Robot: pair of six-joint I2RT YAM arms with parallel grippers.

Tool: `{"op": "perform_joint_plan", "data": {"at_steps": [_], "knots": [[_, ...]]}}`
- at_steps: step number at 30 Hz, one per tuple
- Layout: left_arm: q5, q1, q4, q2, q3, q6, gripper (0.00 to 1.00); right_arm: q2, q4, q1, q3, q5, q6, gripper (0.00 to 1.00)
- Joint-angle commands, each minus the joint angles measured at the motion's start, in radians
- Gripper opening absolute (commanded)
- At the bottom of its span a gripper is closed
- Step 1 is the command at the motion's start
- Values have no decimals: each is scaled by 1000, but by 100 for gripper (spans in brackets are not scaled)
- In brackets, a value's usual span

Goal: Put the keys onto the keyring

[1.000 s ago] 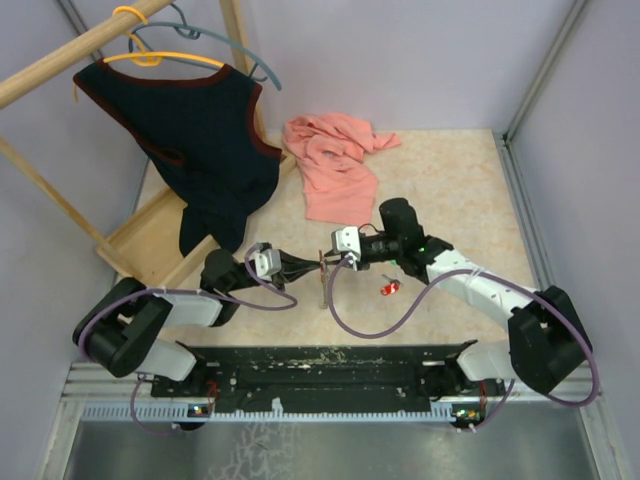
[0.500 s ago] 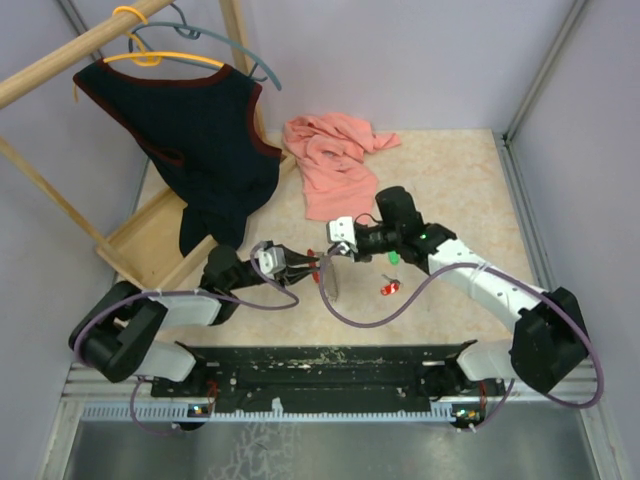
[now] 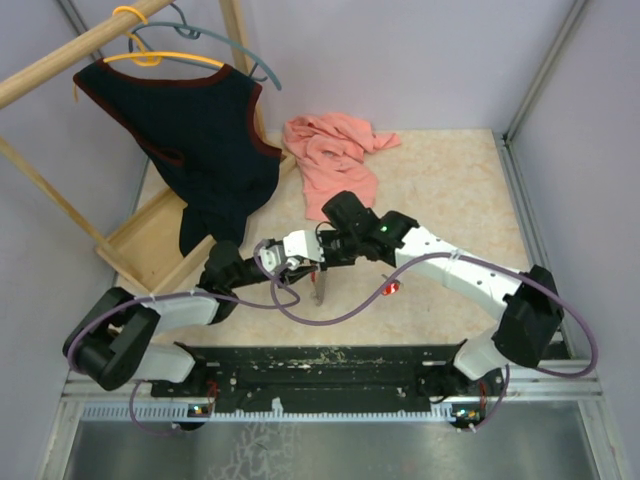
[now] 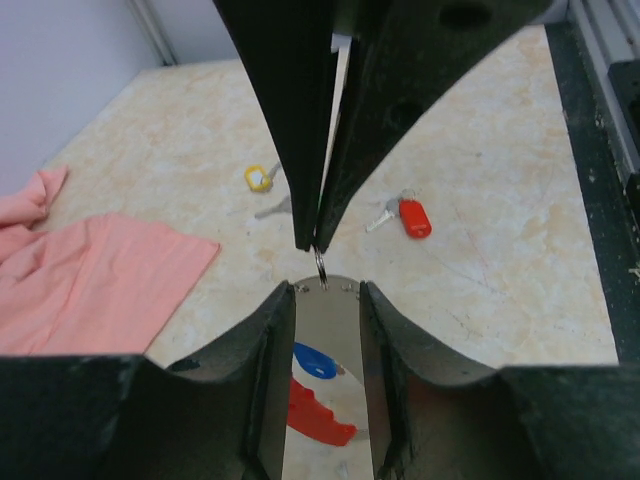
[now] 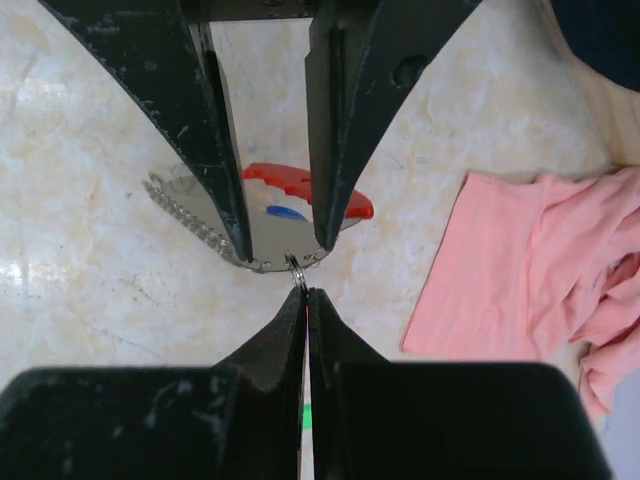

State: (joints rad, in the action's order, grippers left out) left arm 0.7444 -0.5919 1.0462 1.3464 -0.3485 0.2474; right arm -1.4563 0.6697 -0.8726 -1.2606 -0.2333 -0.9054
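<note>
My left gripper [image 3: 303, 262] [image 4: 327, 300] is part open around the keyring [image 4: 325, 330], gripping its flat grey metal side. The keyring's red side [image 5: 305, 186] and a blue piece [image 5: 285, 212] show beside the metal. A small split ring [image 5: 297, 270] hangs at the plate's edge. My right gripper [image 3: 322, 256] [image 5: 306, 293] is shut, its tips pinched at that small ring. On the table lie a red key [image 4: 410, 216] [image 3: 390, 288], a yellow key [image 4: 259, 178] and a bare metal key [image 4: 275, 208]. A speck of green [image 5: 305, 412] shows below the right fingers.
A pink cloth [image 3: 335, 165] lies just behind the grippers. A dark vest [image 3: 200, 130] hangs from a wooden rack [image 3: 150, 240] at the back left. Purple cables loop beside both arms. Walls close off the table on the left, back and right.
My right arm has swung left and its gripper has closed on the keyring's small split ring. The green key seen beside the right arm earlier is now covered.
</note>
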Motion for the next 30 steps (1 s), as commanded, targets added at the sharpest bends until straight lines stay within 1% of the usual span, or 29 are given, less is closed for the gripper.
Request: {"op": "perform_joint_plan", "data": {"at_steps": [1, 6, 13, 16, 19, 22, 26, 30], "knots": [[28, 0, 55, 17, 1, -7, 38, -30, 70, -26, -92, 120, 10, 0], [28, 0, 146, 53, 14, -46, 38, -59, 89, -52, -127, 126, 15, 0], [42, -2, 243, 97, 7, -110, 37, -73, 81, -66, -131, 120, 16, 0], [31, -2, 288, 123, 8, -142, 36, -66, 61, -67, -122, 90, 17, 0], [33, -2, 380, 161, 21, -189, 35, -51, 21, -66, -94, 79, 17, 0], [30, -2, 442, 194, 28, -219, 31, -47, 11, -67, -85, 77, 19, 0], [9, -2, 433, 203, 18, -221, 26, -46, 10, -66, -85, 67, 26, 0], [-3, -2, 405, 200, 13, -209, 14, -36, -11, -67, -71, 58, 29, 0]]}}
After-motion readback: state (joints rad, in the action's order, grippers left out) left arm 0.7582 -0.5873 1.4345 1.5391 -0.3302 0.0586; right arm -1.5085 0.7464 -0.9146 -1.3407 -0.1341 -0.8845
